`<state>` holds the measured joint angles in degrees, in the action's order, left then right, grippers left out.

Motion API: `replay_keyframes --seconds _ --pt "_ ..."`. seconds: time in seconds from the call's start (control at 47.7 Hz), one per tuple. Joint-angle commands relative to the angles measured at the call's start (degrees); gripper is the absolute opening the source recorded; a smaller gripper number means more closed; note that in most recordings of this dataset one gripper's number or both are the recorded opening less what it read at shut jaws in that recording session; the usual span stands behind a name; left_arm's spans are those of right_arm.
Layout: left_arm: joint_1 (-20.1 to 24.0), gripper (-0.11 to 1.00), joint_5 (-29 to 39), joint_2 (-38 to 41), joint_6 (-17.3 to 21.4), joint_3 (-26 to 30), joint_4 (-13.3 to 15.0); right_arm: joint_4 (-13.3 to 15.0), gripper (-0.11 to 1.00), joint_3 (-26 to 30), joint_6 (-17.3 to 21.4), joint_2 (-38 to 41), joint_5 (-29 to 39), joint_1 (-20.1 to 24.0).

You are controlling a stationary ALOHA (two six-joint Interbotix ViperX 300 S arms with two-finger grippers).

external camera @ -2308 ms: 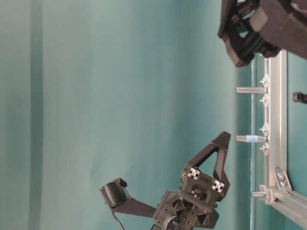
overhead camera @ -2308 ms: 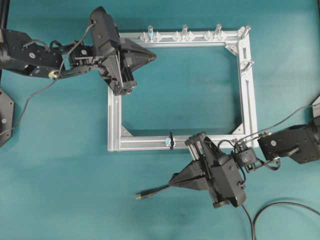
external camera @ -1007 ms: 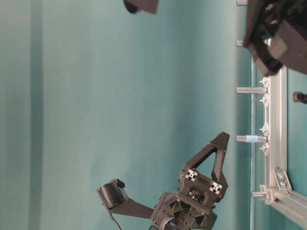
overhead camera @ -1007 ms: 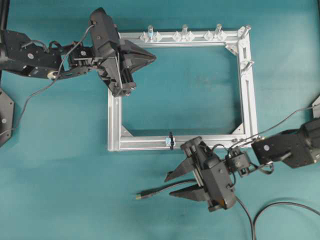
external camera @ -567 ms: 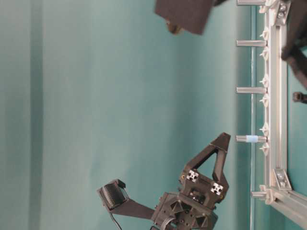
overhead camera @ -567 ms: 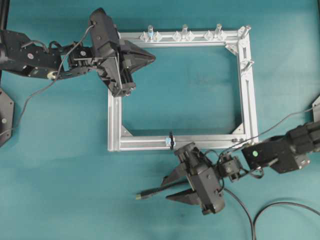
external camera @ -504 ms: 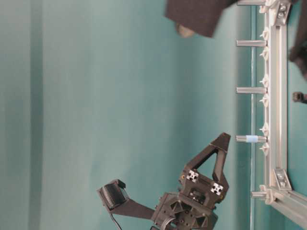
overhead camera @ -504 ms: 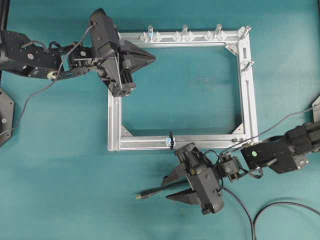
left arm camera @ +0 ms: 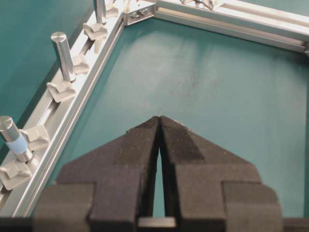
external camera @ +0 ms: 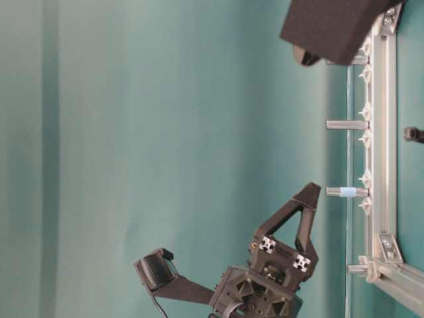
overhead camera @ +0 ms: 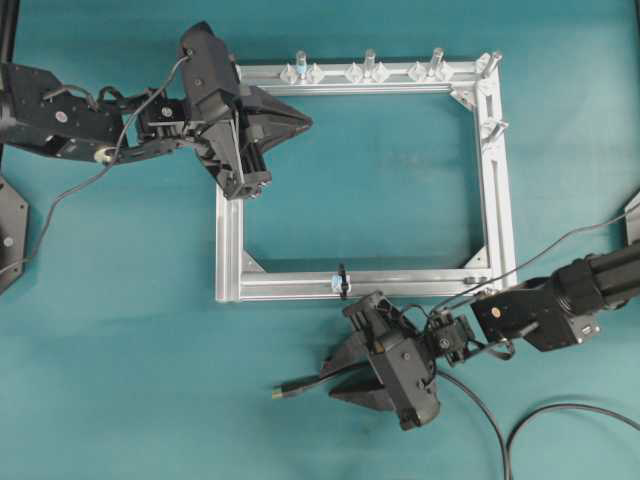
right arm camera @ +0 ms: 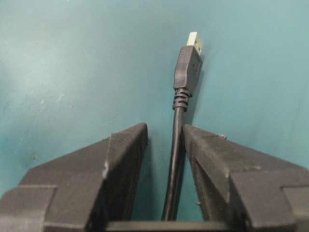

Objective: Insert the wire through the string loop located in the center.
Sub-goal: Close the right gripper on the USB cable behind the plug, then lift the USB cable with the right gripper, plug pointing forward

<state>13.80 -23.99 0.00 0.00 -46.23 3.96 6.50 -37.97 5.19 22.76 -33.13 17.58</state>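
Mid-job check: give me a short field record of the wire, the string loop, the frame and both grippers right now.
wire: lies on the table, plug tip pointing away from the gripper
right gripper: open, fingers straddling the wire, not yet closed on it
left gripper: shut, empty, hovering over the frame's corner
string loop: on the near bar of the frame, nothing through it
frame: silver, flat on the table, upright pegs along the far bar
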Motion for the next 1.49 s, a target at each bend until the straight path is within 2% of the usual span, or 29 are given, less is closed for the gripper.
replay_keyframes --seconds 0.0,0.252,0.441,0.65,1.196,1.469 --pt "-0.3 0.00 -0.3 -1.4 -0.3 0.4 -0.2 -0.1 0.46 0.7 0.0 -0.9 0.1 -0.4" --pt "-0.3 0.00 -0.3 -1.4 -0.3 0.4 -0.2 -0.2 0.30 0.7 0.0 -0.9 1.9 -1.1" --pt "-0.4 0.00 -0.3 -1.4 -0.3 0.4 -0.2 -0.2 0.07 1.0 0.2 -1.3 6.9 -1.1" --pt "-0.4 0.00 -0.3 -1.5 -0.3 0.3 -0.2 -0.1 0.07 1.3 0.1 -1.8 8.8 -1.1" --pt "-0.5 0.00 -0.3 -1.7 -0.3 0.0 -0.2 -0.1 0.07 1.4 0.1 -2.0 8.4 -1.1" --pt "-1.0 0.00 -0.3 -1.8 -0.2 0.0 -0.2 -0.1 0.07 1.0 0.1 -4.6 8.9 -1.1"
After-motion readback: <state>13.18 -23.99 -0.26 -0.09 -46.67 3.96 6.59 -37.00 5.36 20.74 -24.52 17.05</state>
